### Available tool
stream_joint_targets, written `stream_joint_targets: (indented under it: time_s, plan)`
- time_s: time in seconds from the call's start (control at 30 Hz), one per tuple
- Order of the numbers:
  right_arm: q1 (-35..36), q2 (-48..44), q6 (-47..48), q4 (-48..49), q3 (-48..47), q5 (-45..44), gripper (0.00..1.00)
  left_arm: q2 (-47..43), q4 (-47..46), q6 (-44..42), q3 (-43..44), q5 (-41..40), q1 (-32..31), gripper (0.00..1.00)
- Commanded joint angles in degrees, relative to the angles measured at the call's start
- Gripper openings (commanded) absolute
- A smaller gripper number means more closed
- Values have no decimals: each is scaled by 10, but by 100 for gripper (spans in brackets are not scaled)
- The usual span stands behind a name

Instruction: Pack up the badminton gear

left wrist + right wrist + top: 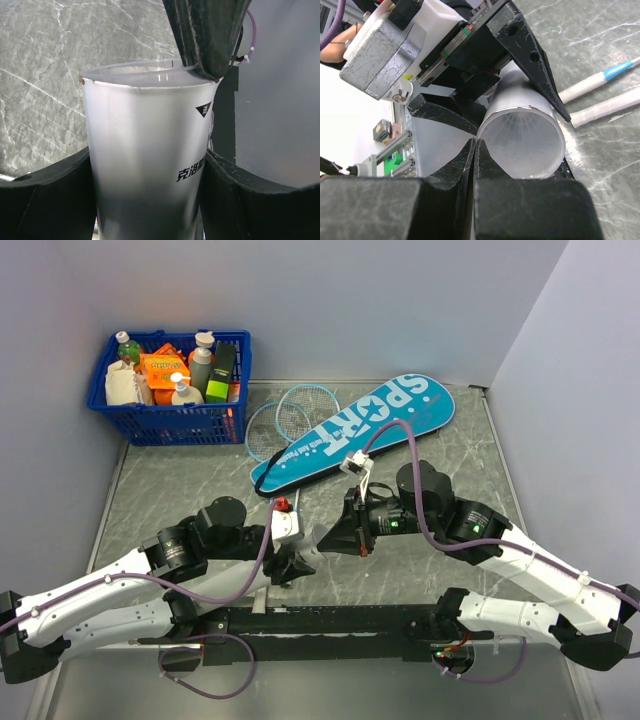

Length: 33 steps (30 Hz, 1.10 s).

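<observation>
The teal SPORT bag (355, 433) lies slanted at the far side, two light-blue rackets (300, 412) overlapping just beside it; nearer, a frosted tube (145, 165) holds a feathered shuttlecock (522, 137).

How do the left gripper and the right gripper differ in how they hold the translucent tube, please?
The left gripper spans the body of the translucent tube, fingers spread on either side; the right gripper seems to pinch its open rim, fingers almost together. The left gripper comes at the tube's side, the right gripper at its mouth end. Both have black fingers on that tube.
</observation>
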State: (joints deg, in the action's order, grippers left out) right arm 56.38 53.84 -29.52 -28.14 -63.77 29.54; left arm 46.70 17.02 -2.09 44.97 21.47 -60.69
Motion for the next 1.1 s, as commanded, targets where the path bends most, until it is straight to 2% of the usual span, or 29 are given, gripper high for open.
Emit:
stream_joint_targets:
  time_s: [0.0, 0.23, 0.3, 0.4, 0.53, 0.63, 0.83, 1.07]
  plan:
    - [14, 5, -6, 33, -17, -5, 0, -13, -9, 40, -4, -5, -4, 1]
    - [22, 9, -11, 42, -12, -6, 1, -15, -8, 40, -3, -4, -4, 1]
    - [26, 10, -13, 48, -9, -4, 4, -16, -9, 39, -3, -5, -4, 1]
    - [26, 10, -22, 69, -1, 9, 14, -19, -10, 39, -3, -5, -4, 1]
    - [27, 17, -40, 106, 23, 31, 32, -25, -13, 40, -5, -2, -4, 1]
    - [29, 27, -53, 130, 32, 48, 39, -30, -17, 40, -7, 1, -4, 1]
    - [28, 31, -70, 166, 44, 62, 43, -41, -22, 41, -8, 3, -4, 1]
    - [28, 28, -76, 165, 58, 2, 44, -74, -40, 41, -18, 9, -4, 1]
